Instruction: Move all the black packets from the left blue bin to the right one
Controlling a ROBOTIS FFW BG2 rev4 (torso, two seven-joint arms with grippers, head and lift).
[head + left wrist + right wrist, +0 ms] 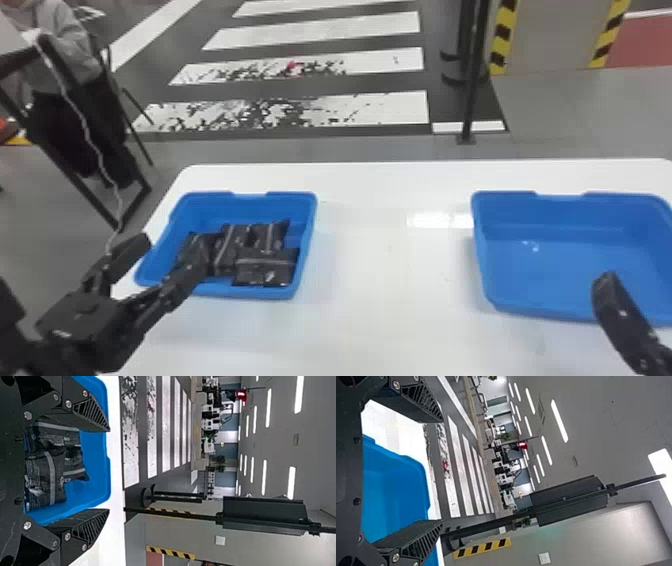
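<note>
Several black packets (265, 267) lie in the left blue bin (306, 225), bunched toward its near right part. My left gripper (167, 255) is open over that bin's left near corner, one finger in front of the packets. In the left wrist view the gripper (109, 470) has its fingers wide apart, with the packets (45, 477) between and behind them. The right blue bin (550, 255) holds no packets. My right gripper (607, 280) is at that bin's near side; the right wrist view shows this gripper (442, 471) open, the bin (395, 490) beyond its fingers.
Both bins stand on a white table (390, 300), with a wide stretch of tabletop between them. Behind the table's far edge are a black post (470, 90) and striped floor. A dark metal frame (75, 185) with a pale cable stands left of the table.
</note>
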